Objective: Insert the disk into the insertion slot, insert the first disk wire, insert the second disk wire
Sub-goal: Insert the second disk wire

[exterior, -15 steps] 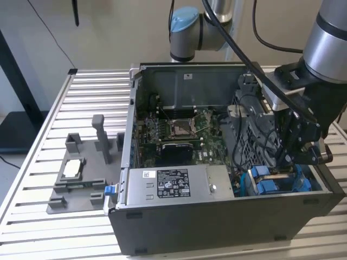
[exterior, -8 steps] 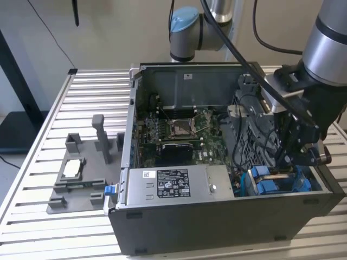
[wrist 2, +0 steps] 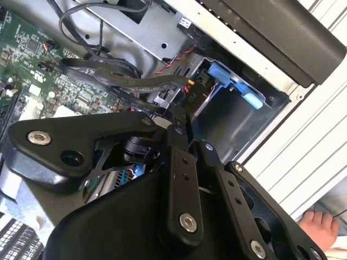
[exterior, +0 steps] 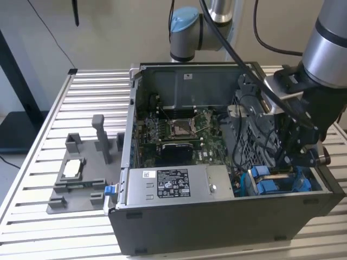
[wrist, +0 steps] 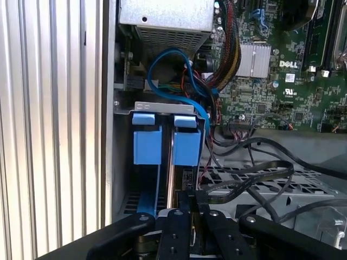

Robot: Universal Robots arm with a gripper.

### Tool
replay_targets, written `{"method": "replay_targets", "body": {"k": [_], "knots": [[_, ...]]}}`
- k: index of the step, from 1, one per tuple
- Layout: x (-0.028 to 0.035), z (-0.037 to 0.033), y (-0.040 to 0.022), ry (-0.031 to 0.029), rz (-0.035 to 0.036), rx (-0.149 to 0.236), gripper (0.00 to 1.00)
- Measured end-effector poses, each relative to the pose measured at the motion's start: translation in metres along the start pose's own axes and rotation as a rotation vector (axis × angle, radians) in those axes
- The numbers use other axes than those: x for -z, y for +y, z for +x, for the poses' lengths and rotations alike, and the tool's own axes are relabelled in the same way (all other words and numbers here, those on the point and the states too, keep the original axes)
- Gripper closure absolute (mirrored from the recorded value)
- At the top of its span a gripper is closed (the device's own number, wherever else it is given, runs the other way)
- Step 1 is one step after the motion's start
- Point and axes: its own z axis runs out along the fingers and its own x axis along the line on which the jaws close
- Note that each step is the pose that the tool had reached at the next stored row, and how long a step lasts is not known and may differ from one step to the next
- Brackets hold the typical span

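Observation:
The disk stands in its blue carrier inside the drive bay at the case's front corner, beside a second blue carrier; in the exterior view the blue carriers show low at that view's right. My gripper hangs just over the bay. In both wrist views its black fingertips press together on a small black wire plug right behind the carriers. A flat black cable runs from the plug toward the motherboard. My gripper sits close to the disk's rear edge.
The silver power-supply box lies along the case's front. A blue cable loops above the bay. A grey fixture sits on the slatted table at the exterior view's left. A person's bare foot shows beyond the table.

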Motion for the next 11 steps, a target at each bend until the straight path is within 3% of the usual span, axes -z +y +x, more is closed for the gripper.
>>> {"method": "replay_targets", "body": {"k": [7, 11], "knots": [[-0.0018, 0.0002, -0.0002, -0.0005, 0.0005, -0.006, 0.84], [-0.0027, 0.0002, -0.0003, -0.0048, 0.0024, -0.009, 0.84]]}}
